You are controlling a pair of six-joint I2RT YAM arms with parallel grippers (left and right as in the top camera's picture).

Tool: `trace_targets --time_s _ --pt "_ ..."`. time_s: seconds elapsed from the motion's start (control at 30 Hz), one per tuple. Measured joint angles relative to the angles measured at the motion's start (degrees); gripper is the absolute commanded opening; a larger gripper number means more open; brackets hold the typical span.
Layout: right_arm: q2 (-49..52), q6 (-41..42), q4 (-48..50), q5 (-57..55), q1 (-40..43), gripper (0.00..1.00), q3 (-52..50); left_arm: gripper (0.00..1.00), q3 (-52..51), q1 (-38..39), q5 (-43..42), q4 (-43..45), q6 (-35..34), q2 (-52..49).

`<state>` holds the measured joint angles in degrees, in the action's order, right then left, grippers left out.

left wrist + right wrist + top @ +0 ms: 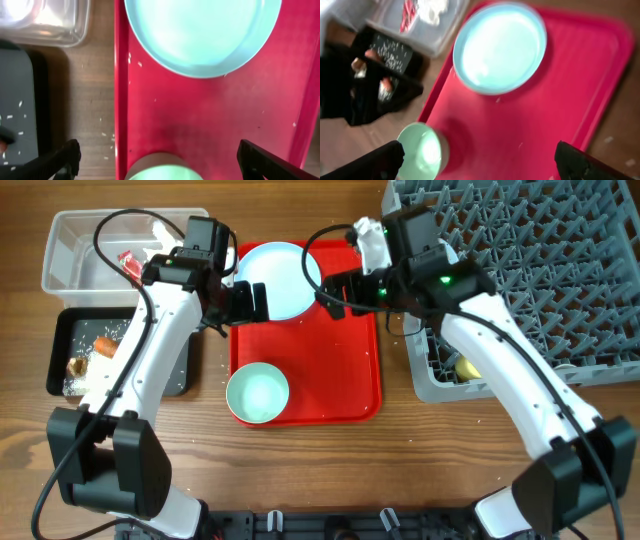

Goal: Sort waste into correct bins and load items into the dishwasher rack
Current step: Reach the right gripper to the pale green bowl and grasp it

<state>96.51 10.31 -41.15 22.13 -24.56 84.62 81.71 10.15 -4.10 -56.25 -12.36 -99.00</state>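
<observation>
Overhead: pale green bowl [257,393] sits upright at the near-left of the red tray [340,370]. Left of it, on the table, the black tray [70,328] holds carrot [103,345], brown scrap [77,365] and rice grains [72,387]. Yellow round object [467,367] is in the dishwasher rack [540,260], near-left corner, partly hidden by the right arm. Further back, left gripper [247,301] is over the tray's left edge and right gripper [335,292] over its far-right part. Both sets of jaws are wide, nothing held. Pale blue plate [285,275] lies flat at the tray's far end, between the 2 grippers. Far left: clear tub [70,250] with red wrapper [128,260] and tissue [160,232] inside.
</observation>
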Motion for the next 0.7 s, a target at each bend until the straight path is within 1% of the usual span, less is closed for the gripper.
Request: trace_targets --time_s 0.1,0.2,0.23,0.27,0.37,0.5,0.63,0.7 --pt "1.2 1.8 -0.9 1.3 0.0 0.99 -0.2 1.0 0.0 0.0 0.0 -0.1 0.0 0.0" --pt "2.1 4.2 -1.3 1.9 -0.5 0.93 -0.2 1.0 0.4 -1.0 0.0 -2.7 0.0 0.0" --pt "2.4 4.6 -1.7 1.9 -0.9 0.89 -0.2 1.0 0.6 -1.5 0.0 -3.4 0.0 0.0" --pt "3.1 5.6 -2.3 1.9 -1.9 0.89 -0.2 1.0 2.0 -3.0 -0.1 -5.5 0.0 0.1" --pt "5.9 7.9 -3.1 1.2 -5.8 0.86 -0.2 1.0 5.7 -8.5 0.0 -7.0 -1.4 2.5" --pt "10.3 10.8 -3.3 -0.1 -11.8 0.78 -0.2 1.0 8.1 -16.0 0.4 -7.0 -3.3 9.7" --pt "14.5 13.0 -5.1 -2.4 -17.3 0.64 -0.2 1.0 8.7 -21.0 0.6 -7.8 -4.0 14.1" --pt "16.1 14.1 -5.5 -3.2 -18.7 0.52 -0.2 1.0 8.7 -22.3 0.7 -8.4 -4.3 14.4"
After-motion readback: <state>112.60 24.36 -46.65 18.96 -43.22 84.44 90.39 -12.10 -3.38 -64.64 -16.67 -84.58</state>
